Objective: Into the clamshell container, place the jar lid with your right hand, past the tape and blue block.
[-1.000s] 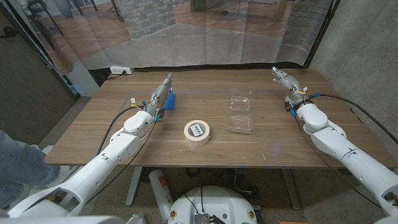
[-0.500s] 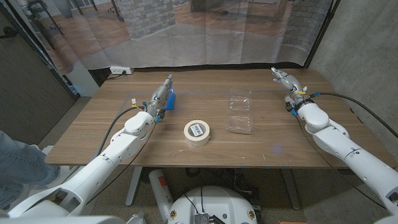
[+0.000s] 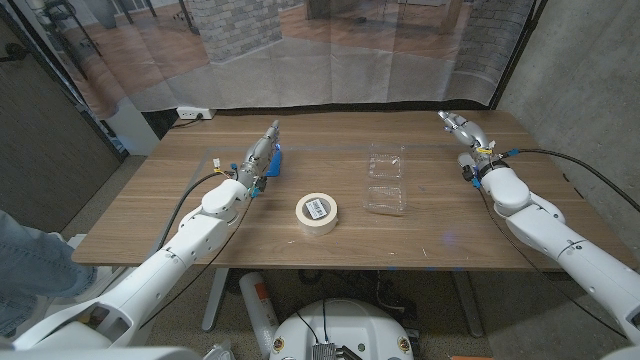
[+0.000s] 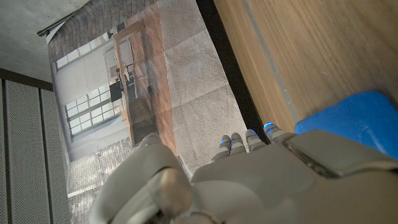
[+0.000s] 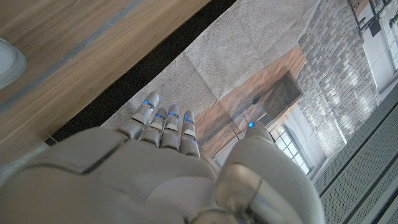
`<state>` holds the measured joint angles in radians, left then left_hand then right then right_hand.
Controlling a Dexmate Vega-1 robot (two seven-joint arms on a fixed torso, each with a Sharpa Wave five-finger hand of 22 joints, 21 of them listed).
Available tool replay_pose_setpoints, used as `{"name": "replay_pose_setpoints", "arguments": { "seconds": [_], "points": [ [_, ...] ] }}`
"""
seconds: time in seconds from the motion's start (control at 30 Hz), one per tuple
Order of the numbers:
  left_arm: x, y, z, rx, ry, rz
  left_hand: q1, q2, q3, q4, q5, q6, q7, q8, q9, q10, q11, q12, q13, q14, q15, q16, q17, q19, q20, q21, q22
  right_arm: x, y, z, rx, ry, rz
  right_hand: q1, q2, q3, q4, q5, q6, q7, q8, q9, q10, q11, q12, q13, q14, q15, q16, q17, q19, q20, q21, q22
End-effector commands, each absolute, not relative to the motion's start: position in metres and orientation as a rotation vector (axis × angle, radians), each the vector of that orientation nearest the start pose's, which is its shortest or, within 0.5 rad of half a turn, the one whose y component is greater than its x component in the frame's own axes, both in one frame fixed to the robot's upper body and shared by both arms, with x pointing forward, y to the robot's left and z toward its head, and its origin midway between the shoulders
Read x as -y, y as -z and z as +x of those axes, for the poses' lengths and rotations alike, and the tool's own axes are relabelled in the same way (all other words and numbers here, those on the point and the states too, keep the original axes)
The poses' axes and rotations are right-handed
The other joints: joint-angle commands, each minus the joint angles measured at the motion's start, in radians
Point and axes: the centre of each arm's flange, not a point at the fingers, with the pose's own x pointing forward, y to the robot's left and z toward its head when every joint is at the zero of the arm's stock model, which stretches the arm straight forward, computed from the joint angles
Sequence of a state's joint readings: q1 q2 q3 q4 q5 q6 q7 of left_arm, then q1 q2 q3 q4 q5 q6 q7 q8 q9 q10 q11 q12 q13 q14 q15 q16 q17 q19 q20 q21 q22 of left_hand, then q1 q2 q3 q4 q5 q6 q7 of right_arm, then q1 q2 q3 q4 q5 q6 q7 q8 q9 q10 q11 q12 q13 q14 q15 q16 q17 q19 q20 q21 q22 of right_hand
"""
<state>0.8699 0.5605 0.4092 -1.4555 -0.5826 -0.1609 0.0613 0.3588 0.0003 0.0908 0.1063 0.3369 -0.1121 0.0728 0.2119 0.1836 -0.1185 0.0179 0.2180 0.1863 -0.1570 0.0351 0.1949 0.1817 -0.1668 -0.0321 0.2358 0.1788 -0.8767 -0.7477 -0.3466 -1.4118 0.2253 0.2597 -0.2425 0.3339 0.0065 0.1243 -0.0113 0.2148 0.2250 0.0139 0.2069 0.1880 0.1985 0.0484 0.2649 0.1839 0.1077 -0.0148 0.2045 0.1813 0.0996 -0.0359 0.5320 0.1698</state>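
Wooden table (image 3: 330, 235) carries a short row of things across its middle: a blue block (image 3: 273, 159) toward the robot's left, a roll of tape (image 3: 317, 211) nearer the front edge, and a clear clamshell container (image 3: 386, 178) lying open with both halves up, seemingly ready to receive something. The right hand (image 3: 458, 127) is stretched out over the far right corner, well apart from the container, fingers extended side by side and holding nothing; the right wrist view shows them straight with the thumb standing off. In that same view a pale rounded rim (image 5: 7, 61) shows on the wood at the picture's edge, which may be the jar lid, though too little of it is visible to be sure, and I cannot make out a lid in the head view. That would explain why the hand sits out at that corner, as if lining up on something there. The left hand (image 3: 259, 155) lies just beside the blue block, fingers straight and close together, empty, and looks parked out of the way. I judge the job barely begun: nothing has been picked up, and the container holds nothing that I can see.
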Motion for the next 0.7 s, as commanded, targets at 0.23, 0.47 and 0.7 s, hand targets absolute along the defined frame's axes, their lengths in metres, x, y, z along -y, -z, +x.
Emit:
{"name": "replay_pose_setpoints", "arguments": {
  "seconds": [0.23,0.47,0.7],
  "points": [
    [-0.265,0.029,0.639,0.538,0.210,0.057,0.010,0.000,-0.001,-0.005,0.005,0.002,-0.001,-0.005,0.006,0.005,0.002,-0.003,0.001,0.008,-0.002,0.001,0.003,-0.029,-0.015,-0.002,0.006,0.377,-0.011,0.622,0.670,0.198,-0.586,0.012,0.000,0.001,-0.010,0.001,0.006,-0.010,-0.003,0.004,0.011,-0.002,-0.001,0.002,0.013,-0.003,-0.002,0.003,0.013,-0.038,-0.008,0.003],
    [-0.265,0.029,0.639,0.538,0.209,0.059,0.011,0.000,-0.002,-0.005,0.005,0.008,-0.003,-0.003,0.006,0.008,0.005,-0.003,0.002,0.009,0.000,0.001,0.003,-0.028,-0.013,-0.003,0.006,0.382,-0.014,0.623,0.666,0.219,-0.598,0.013,-0.001,0.000,-0.012,0.002,0.008,-0.012,-0.003,0.004,-0.002,0.001,-0.009,0.002,0.014,-0.004,-0.003,0.004,0.016,-0.039,-0.012,0.003],
    [-0.265,0.030,0.638,0.536,0.209,0.056,0.012,0.001,-0.004,-0.006,0.005,0.015,-0.002,-0.001,0.005,0.011,0.006,-0.003,0.002,0.010,0.001,0.001,0.003,-0.026,-0.014,-0.003,0.006,0.387,-0.013,0.623,0.654,0.244,-0.607,0.017,0.001,0.002,-0.014,0.003,0.010,-0.015,-0.003,0.004,-0.001,0.003,-0.010,0.002,0.018,-0.004,-0.003,0.003,0.020,-0.035,-0.015,0.003]
  ]
}}
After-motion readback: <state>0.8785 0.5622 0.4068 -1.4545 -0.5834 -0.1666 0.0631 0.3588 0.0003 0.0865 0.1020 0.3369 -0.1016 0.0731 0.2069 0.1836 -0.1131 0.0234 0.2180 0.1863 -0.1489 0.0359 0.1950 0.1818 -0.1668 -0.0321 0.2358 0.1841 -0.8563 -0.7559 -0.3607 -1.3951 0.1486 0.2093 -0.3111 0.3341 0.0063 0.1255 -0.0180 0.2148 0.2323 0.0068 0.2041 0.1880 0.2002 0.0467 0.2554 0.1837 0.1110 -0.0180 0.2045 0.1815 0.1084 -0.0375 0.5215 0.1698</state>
